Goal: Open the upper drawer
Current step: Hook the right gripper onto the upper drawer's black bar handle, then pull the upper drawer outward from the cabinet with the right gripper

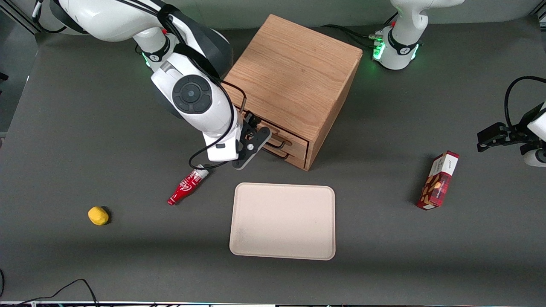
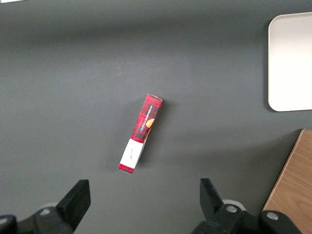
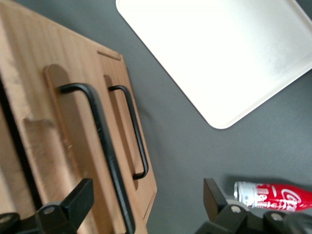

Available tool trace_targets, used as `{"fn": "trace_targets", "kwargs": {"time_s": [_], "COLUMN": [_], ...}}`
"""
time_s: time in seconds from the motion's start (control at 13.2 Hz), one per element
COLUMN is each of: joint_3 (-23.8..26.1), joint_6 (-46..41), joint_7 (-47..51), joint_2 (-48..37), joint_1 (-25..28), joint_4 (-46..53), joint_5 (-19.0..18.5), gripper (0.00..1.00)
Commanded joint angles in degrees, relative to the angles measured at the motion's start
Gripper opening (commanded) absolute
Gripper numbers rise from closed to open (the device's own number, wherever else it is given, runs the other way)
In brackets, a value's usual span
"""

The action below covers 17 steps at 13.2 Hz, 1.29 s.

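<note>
Pincer status: my two fingers are spread wide apart and grip nothing. One finger is well above the black handle of the upper drawer and does not touch it. The second finger hangs over bare desk.

In the front view my pincer is positioned directly in front of the cabinet, well above the drawer fronts and the desk surface.

Upper drawer: topmost of two light oak fronts in the cabinet. Its front stands slightly proud of the cabinet frame, with a dark gap visible along one edge in the right wrist view. The lower drawer carries an identical, thinner-looking handle and lies flush beneath it.

Other items on the desk:
- Cream tray, flat, nearer the front camera than the cabinet.
- Red soda bottle, lying on its side beside the tray, below my wrist; its label also shows in the right wrist view.
- Yellow lump, well apart, toward the working arm's end of the desk.
- Red snack box, toward the parked arm's end of the desk, also seen in the left wrist view.
</note>
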Motion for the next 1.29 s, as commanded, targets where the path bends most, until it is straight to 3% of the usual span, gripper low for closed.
{"fn": "trace_targets", "kwargs": {"time_s": [0.0, 0.15, 0.91, 1.06, 1.22], "joint_3": [0.46, 0.55, 1.87, 1.60, 1.16], "joint_6": [2.50, 4.08, 3.64, 3.82, 3.82], "joint_7": [-0.88, -0.79, -0.97, -1.49, -1.85], "joint_2": [2.76, 3.90, 3.81, 4.52, 4.96], "joint_1": [1.36, 1.72, 1.54, 1.54, 1.54], "joint_4": [0.60, 0.42, 0.16, 0.16, 0.16], "joint_5": [-2.81, -4.31, -4.75, -7.81, -8.44], "gripper": [1.00, 1.00, 1.00, 1.00, 1.00]}}
